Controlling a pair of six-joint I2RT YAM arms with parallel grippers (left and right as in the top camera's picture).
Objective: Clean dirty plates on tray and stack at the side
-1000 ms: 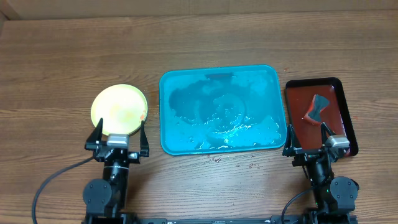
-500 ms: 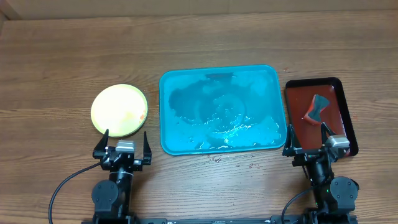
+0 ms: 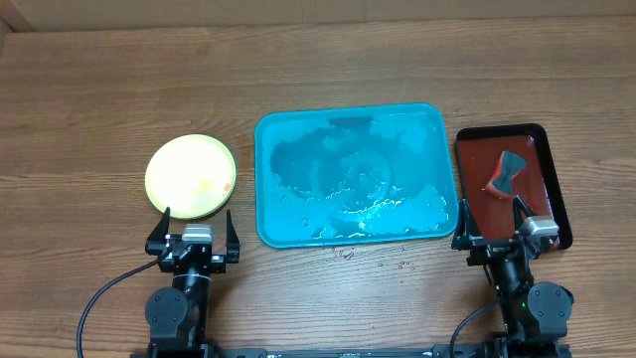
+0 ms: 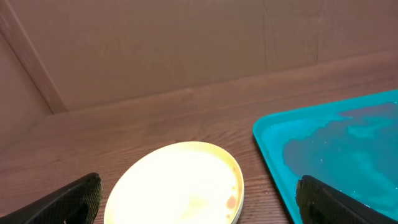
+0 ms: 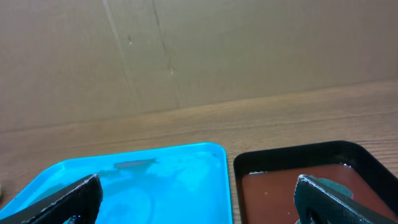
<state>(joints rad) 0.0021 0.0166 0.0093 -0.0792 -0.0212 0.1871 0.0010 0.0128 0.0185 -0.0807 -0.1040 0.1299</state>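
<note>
The plates (image 3: pixel 191 177) sat on the table, well left of centre, just beside the teal tray (image 3: pixel 348 112). A pale yellow one lay on top with a small orange smear near its right edge; how many lay beneath could not be told. At the stack's near edge the left gripper (image 3: pixel 198 215) hung with jaws wide apart, holding nothing. The teal tray was wet and foamy inside. The right gripper (image 3: pixel 489 204), also spread and empty, stood at the near end of a dark red tray (image 3: pixel 547 149) that held a grey sponge (image 3: pixel 507 171).

Grey object (image 3: pixel 507 171) on red-brown tray (image 3: pixel 477 164)
</note>
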